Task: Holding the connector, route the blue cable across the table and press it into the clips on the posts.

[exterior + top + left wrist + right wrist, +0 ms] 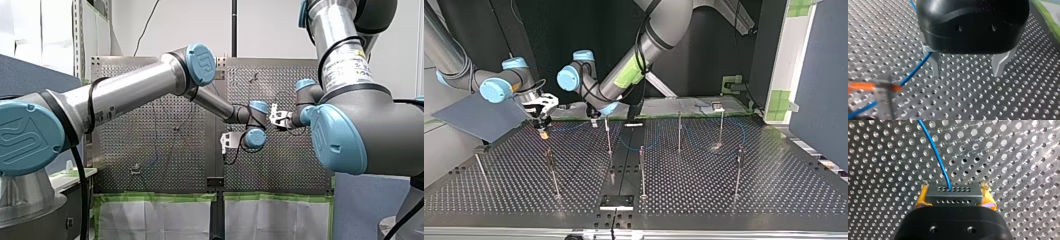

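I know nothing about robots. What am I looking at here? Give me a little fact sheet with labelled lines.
Setting: perforated table with thin upright posts
Right tool: shut on the connector, a yellow pad on each side
Blue cable: runs out of the connector and away over the table
Left tool: open, nothing between its metal fingers; the cable passes beside one finger
Cable in clips: too faint to tell
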Motion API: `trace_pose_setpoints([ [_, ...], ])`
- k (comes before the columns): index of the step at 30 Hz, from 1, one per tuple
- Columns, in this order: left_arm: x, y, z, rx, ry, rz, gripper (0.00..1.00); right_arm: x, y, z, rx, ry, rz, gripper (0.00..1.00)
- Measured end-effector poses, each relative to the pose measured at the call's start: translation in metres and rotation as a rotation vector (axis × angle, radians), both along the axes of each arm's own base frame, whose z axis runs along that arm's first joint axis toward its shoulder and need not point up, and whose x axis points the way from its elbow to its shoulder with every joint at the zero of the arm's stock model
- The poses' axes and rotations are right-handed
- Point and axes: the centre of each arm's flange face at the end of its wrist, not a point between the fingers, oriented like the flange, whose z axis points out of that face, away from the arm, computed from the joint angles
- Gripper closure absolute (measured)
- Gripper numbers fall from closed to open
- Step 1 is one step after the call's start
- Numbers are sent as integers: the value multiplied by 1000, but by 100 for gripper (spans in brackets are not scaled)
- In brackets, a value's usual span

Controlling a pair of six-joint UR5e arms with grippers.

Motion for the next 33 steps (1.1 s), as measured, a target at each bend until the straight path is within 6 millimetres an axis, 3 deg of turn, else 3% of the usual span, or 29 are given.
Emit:
trace_pose_setpoints([
  [10, 9, -16, 27, -54, -49, -3, 0, 1, 1, 0, -1, 0, 3, 100],
  [11, 9, -17, 31, -57, -56, -3, 32, 1, 1, 0, -1, 0, 3, 100],
  [12, 9, -18, 32, -57, -60, -1, 32, 2, 1, 1, -1, 0, 5, 100],
  [14, 10, -19, 34, -53, -67, 4, 67, 2, 0, 1, -2, -2, 10, 100],
  [15, 10, -19, 35, -48, -69, 9, 67, 3, 0, 2, -3, -2, 14, 100],
  [16, 10, -18, 35, -45, -71, 13, 90, 3, 0, 3, -4, -2, 16, 100],
  [17, 10, -18, 35, -42, -72, 19, 100, 3, -1, 4, -5, -1, 18, 100],
  [26, 6, -19, 45, -44, -80, 27, 100, 4, 4, 25, 4, 9, 25, 100],
  [33, -2, -20, 69, -77, -114, 24, 100, 5, 9, 53, -15, -2, 25, 100],
])
